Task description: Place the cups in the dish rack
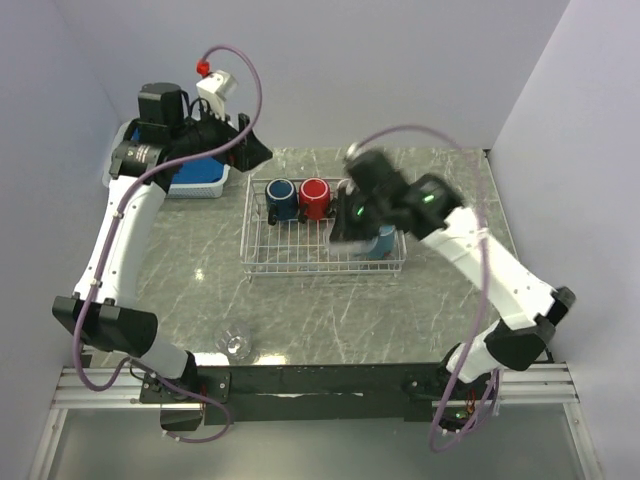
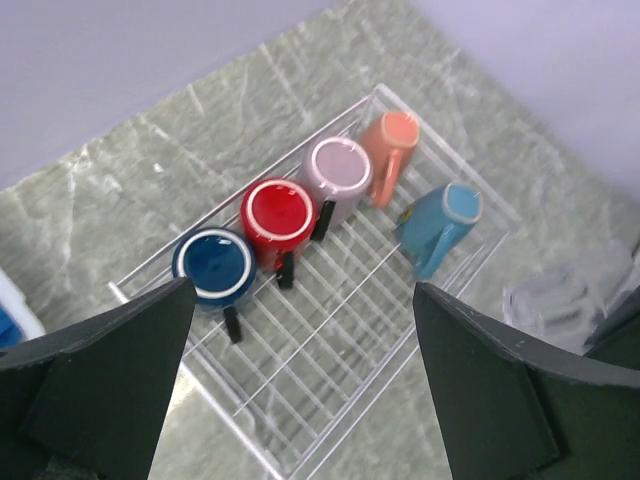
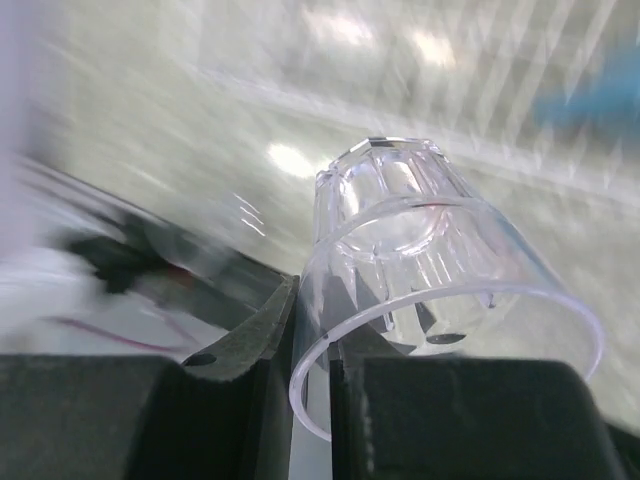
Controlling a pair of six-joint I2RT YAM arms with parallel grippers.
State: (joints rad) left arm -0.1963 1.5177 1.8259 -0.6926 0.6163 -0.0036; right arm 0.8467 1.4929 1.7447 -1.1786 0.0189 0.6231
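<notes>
The white wire dish rack point(image 1: 300, 255) holds a navy mug point(image 1: 280, 197) and a red mug point(image 1: 314, 197); a light blue mug point(image 1: 383, 243) lies at its right end. The left wrist view shows the rack point(image 2: 340, 330) with navy point(image 2: 213, 265), red point(image 2: 277, 215), mauve point(image 2: 337, 170), salmon-orange point(image 2: 389, 140) and light blue point(image 2: 440, 215) mugs. My right gripper point(image 1: 350, 228), blurred, is over the rack's right part, shut on the wall of a clear glass cup point(image 3: 420, 250), one finger inside the rim point(image 3: 310, 350). A second clear glass cup point(image 1: 237, 342) stands on the table near the front edge. My left gripper point(image 2: 305, 390) is open and empty, high above the rack point(image 1: 255, 150).
A white plastic basket with blue cloth point(image 1: 195, 178) sits at the back left, partly under the left arm. White walls close in the marble table point(image 1: 200, 270) on three sides. The right arm crosses the table's right half.
</notes>
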